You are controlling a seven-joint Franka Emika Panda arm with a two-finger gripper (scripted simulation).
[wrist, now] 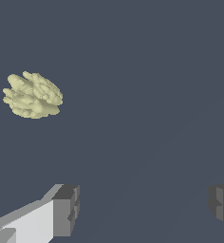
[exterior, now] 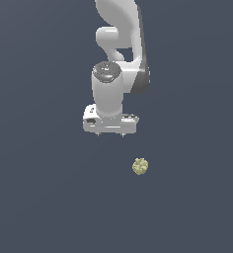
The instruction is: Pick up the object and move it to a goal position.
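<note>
tool (exterior: 110,134): jaws spread wide, holding nothing | object (exterior: 140,166): lies apart from the tool, toward the exterior view's right of it, outside the jaw gap | risk: descending uncentred, a fingertip (wrist: 66,210) could nudge the lumpy ball rolling away

Small lumpy pale yellow-green ball (exterior: 140,166), mottled. White glossy arm gripper (exterior: 110,134); grey finger pads (wrist: 66,210). Uniform dark slate-blue floor (exterior: 39,197).

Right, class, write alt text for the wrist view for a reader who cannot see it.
A small lumpy yellow-green ball lies on a plain dark grey surface, off to one side of the open gripper. Two grey fingertips frame only bare surface between them.
</note>
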